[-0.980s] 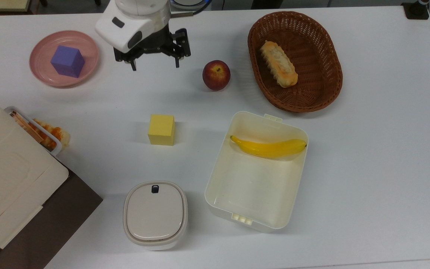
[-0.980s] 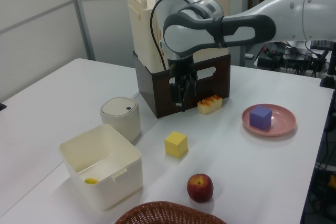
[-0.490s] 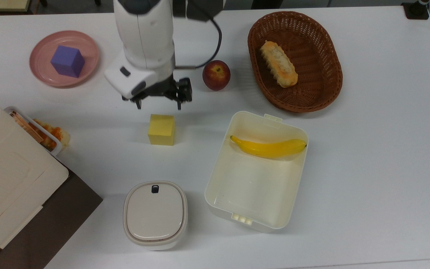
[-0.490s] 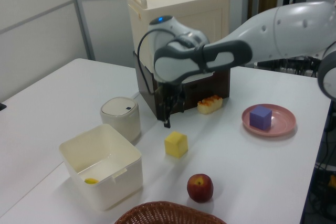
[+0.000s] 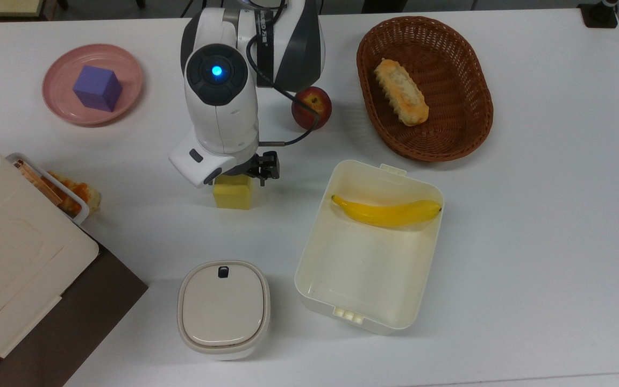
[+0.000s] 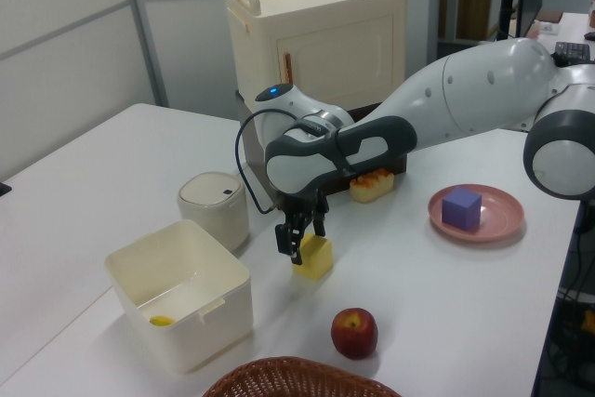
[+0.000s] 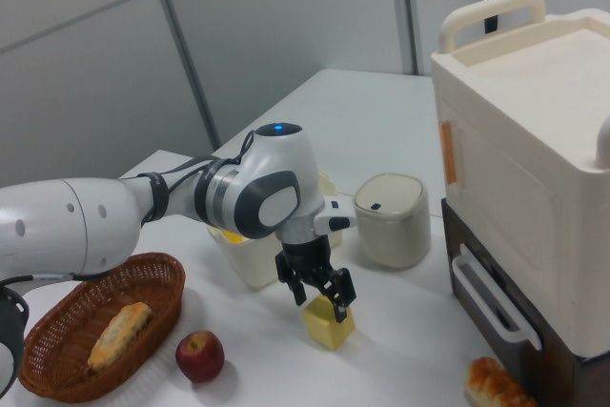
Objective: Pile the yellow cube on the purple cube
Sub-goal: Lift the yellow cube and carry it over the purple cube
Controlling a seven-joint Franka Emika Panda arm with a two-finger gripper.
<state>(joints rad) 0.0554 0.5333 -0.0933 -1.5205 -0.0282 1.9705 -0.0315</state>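
Centrally on the white table (image 5: 529, 242), the yellow cube (image 5: 232, 195) sits between the gripper's (image 7: 319, 304) spread, unclosed fingers; bare tabletop surrounds it; the purple cube (image 5: 97, 88) rests well apart on the pink plate (image 5: 62, 110).

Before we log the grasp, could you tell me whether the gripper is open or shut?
Open: in the right view the gripper has its fingers spread on either side of the yellow cube.

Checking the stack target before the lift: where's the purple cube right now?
The purple cube sits on the pink plate at the top view's upper left, apart from the tool and the yellow cube near the table's middle.
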